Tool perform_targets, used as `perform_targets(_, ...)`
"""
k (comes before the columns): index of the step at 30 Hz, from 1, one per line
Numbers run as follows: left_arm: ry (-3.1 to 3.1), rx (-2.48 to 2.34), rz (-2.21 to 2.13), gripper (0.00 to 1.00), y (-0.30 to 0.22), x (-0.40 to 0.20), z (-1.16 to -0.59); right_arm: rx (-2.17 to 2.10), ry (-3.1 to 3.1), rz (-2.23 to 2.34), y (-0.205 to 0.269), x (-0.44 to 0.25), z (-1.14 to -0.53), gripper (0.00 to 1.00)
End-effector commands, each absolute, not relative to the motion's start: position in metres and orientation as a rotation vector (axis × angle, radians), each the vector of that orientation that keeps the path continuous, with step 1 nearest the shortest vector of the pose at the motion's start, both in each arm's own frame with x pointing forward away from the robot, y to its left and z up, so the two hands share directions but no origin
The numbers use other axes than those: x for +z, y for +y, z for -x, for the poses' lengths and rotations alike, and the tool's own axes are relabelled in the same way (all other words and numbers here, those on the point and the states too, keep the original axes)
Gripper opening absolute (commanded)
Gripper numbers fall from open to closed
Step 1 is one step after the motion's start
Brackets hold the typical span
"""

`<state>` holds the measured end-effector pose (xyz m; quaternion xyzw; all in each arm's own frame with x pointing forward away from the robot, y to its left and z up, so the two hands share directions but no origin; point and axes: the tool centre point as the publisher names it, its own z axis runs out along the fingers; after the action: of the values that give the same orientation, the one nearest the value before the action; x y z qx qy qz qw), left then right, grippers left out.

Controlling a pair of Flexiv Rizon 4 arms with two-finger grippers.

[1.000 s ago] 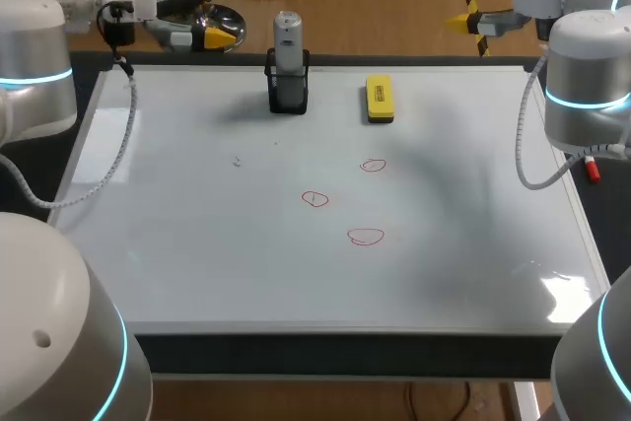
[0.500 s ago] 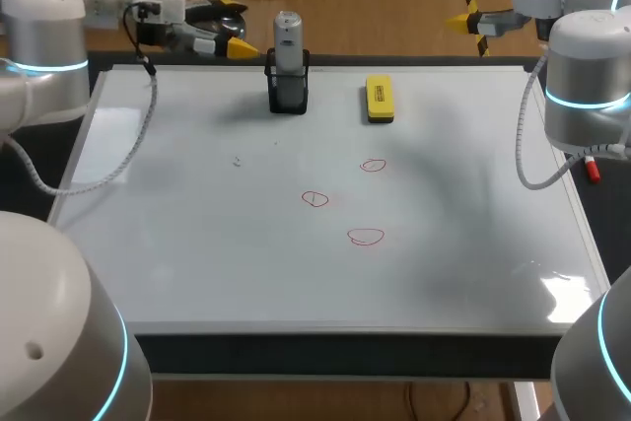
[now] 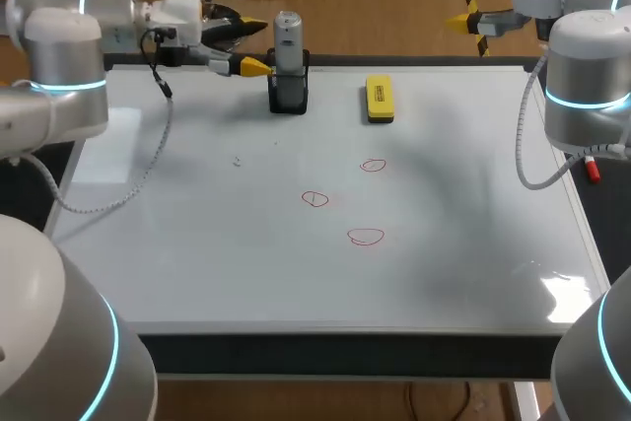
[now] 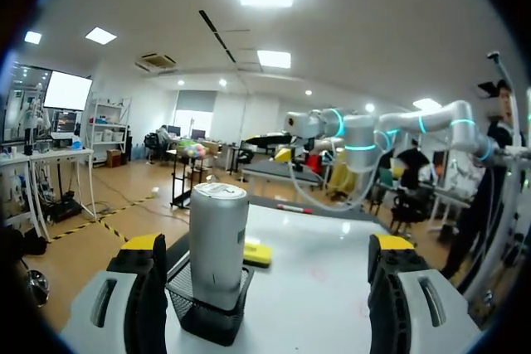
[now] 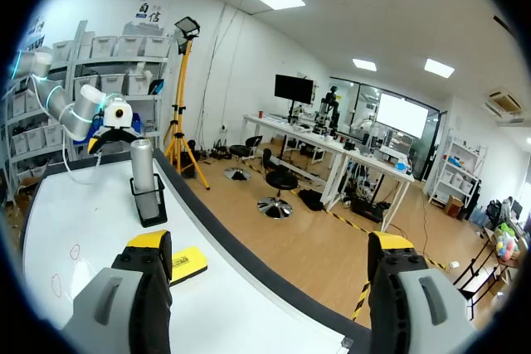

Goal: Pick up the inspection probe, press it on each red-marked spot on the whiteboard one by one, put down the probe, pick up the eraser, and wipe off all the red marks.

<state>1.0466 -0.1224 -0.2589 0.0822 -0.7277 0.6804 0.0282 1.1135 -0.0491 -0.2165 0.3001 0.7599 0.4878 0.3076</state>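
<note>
Currently at the first step: probe pickup, not yet done. Inspection probe is noted upright in the black mesh holder, eraser lying near. Left gripper is held spread and empty, just short of the probe. Next, fingers must be brought around the barrel, closed, and the probe lifted straight out. Right gripper is likewise spread and empty.

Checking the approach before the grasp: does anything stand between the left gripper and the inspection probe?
Nothing visible does. The left gripper is open, and the probe stands ahead of it, upright in its black mesh holder. The holder wraps only the probe's lower part; the upper body is bare. The yellow eraser lies beyond the probe.
</note>
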Motion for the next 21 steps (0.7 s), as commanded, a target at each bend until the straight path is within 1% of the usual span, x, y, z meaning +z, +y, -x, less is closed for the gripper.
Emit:
perform_targets(1, -2.209, 2.124, -0.226, 1.0, -0.133, -0.271, -1.056, 1.289, 2.012, -0.794, -0.049, -0.216, -1.114, 1.0)
perform_targets(9, -2.201, 2.121, -0.177, 1.0, -0.15, -0.28, -1.065, 1.289, 2.012, -0.794, -0.049, -0.216, -1.114, 1.0)
perform_targets(21, -2.162, 2.141, -0.102, 1.0, -0.175, -0.278, -1.074, 1.289, 2.012, -0.794, -0.049, -0.216, -1.114, 1.0)
